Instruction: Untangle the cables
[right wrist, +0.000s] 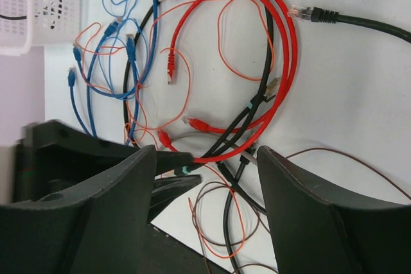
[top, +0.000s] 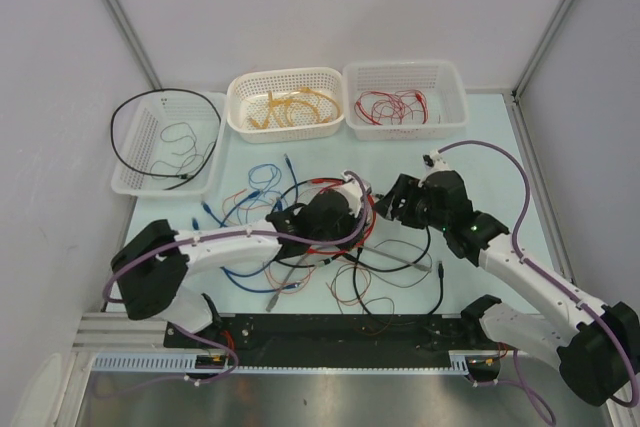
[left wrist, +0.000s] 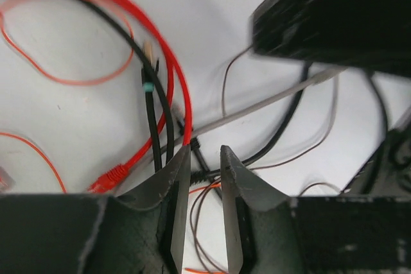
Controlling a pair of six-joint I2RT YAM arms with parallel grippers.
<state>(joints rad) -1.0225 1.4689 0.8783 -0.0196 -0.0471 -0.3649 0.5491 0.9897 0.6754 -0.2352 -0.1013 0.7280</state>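
The cables (top: 262, 209) lie tangled on the table between the two arms: red, blue, black, thin orange and brown. My left gripper (top: 352, 211) is low over the tangle's right side, open a little (left wrist: 205, 153). A ribbed black cable (left wrist: 199, 158) and thin brown wires cross the gap, and a red cable (left wrist: 182, 88) runs against the outside of its left fingertip. My right gripper (top: 388, 205) faces it from the right, open wide (right wrist: 207, 158) with nothing gripped. Red cable loops (right wrist: 282, 43), blue cables (right wrist: 122, 43) and black cables spread beyond its fingers.
Three white baskets stand along the back: the left one (top: 140, 179) with black cables, the middle one (top: 285, 80) with yellow ones, the right one (top: 452, 107) with red ones. A black plug-ended cable (right wrist: 359, 22) runs off to the right. The left gripper's fingers (right wrist: 173, 160) are close to the right one's.
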